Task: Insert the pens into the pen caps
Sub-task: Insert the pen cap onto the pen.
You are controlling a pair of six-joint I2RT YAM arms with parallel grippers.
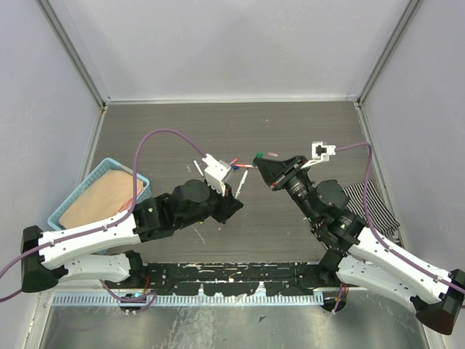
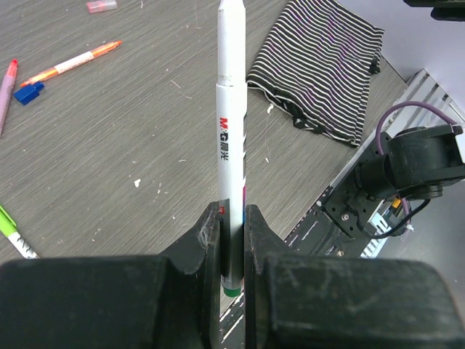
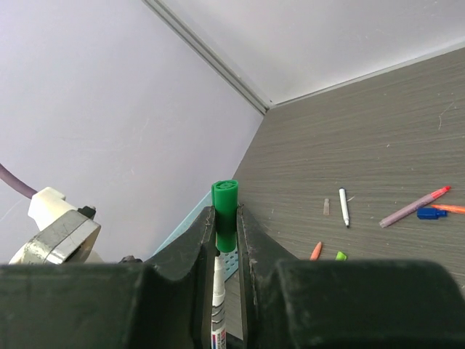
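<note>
A grey wood-grain surface [image 1: 218, 131] carries a blue basket [image 1: 109, 166] at its left edge and a striped cloth [image 2: 320, 65] on the right. Above the middle, the left hand [image 2: 232, 218] is clenched on a white pen [image 2: 231, 109], whose barrel sticks out past the fingers. The right hand [image 3: 226, 218], near it, grips a green cap [image 3: 224, 200], raised off the surface. Loose on the surface lie an orange pen [image 2: 73, 64], a blue cap [image 2: 27, 93] just beside it, and a pink cap [image 2: 101, 6].
</note>
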